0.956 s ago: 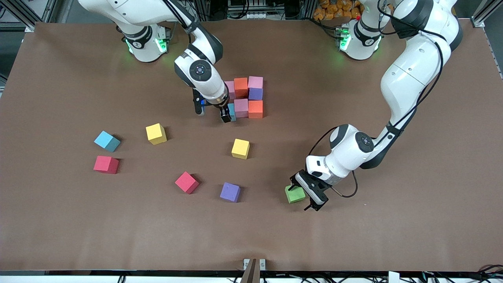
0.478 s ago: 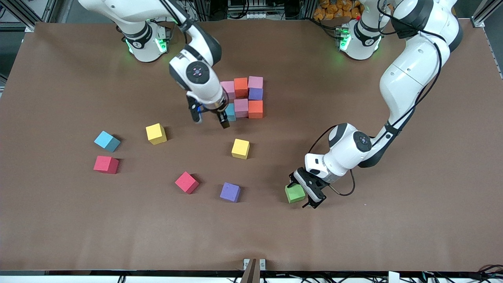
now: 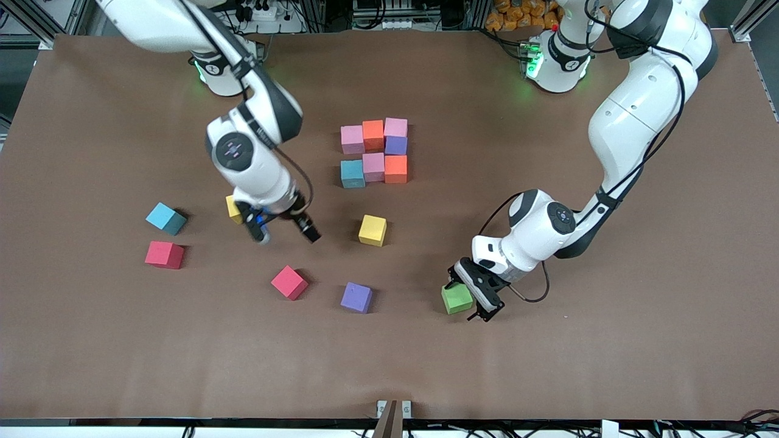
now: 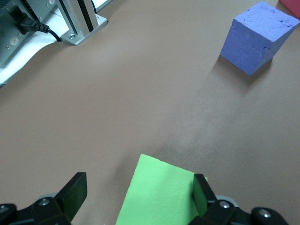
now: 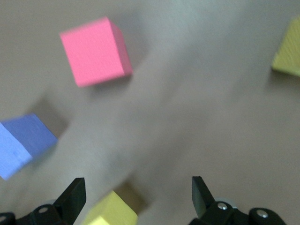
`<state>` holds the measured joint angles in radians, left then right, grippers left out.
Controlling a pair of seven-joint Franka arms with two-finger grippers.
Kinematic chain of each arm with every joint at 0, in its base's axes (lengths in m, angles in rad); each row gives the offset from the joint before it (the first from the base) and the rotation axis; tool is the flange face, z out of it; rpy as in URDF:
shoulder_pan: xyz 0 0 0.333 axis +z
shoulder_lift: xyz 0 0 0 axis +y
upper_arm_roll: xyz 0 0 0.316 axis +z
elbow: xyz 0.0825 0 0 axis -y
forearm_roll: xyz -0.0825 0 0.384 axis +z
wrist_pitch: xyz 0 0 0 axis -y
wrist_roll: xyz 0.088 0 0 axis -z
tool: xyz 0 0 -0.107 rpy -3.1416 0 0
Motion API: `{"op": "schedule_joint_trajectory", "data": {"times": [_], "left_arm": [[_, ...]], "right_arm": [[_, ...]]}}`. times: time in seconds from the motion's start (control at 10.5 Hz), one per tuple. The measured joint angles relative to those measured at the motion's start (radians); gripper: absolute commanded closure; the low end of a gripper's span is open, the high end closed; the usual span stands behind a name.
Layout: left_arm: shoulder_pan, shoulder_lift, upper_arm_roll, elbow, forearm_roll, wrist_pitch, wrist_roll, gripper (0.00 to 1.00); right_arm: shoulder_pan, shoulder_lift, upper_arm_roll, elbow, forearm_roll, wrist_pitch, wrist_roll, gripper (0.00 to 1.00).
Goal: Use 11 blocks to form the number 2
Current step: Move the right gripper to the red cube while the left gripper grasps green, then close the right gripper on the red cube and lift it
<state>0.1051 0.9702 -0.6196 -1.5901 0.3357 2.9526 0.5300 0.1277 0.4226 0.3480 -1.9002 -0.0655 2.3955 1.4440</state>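
Observation:
Several blocks lie packed together mid-table: a row of pink [image 3: 352, 139], orange [image 3: 373, 134] and pink, one purple block [image 3: 395, 145], then a row of light blue [image 3: 352, 173], pink and orange. My left gripper [image 3: 468, 298] is open above the green block [image 3: 456, 298] [image 4: 159, 192]; its fingers are not yet down around it. My right gripper [image 3: 283, 228] [image 5: 136, 197] hangs open and holds nothing. It is over the table beside a yellow block [image 3: 233, 207] [image 5: 110, 211] that the arm half hides.
Loose blocks lie nearer the front camera: yellow [image 3: 372, 230], purple [image 3: 356, 297] [image 4: 258, 37], red [image 3: 289, 282] [image 5: 96, 51], and toward the right arm's end light blue [image 3: 165, 218] and red [image 3: 164, 254].
My right gripper has left the light blue block in the packed group and swung away toward the loose yellow and red blocks. The left gripper has moved slightly closer to the green block.

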Motion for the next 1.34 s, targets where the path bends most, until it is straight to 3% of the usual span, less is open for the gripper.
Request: {"op": "schedule_joint_trajectory", "data": {"times": [0.29,0.48,0.86,1.34], "left_arm": [[0.037,-0.004,-0.045,-0.007,0.0,-0.001,0.007,0.0],[0.05,-0.004,-0.056,-0.026,0.004,-0.001,0.078,0.0],[0.058,-0.004,-0.056,-0.044,0.004,-0.013,0.247,0.0],[0.09,-0.004,-0.056,-0.059,0.004,-0.015,0.256,0.0]], "right_arm": [[0.003,0.172,-0.048,0.224,-0.105,-0.092,-0.035,0.0],[0.009,0.266,-0.079,0.309,-0.179,-0.102,-0.077,0.0],[0.016,0.33,-0.103,0.369,-0.19,-0.1,-0.153,0.0],[0.029,0.347,-0.104,0.416,-0.191,-0.101,-0.154,0.0]]}}
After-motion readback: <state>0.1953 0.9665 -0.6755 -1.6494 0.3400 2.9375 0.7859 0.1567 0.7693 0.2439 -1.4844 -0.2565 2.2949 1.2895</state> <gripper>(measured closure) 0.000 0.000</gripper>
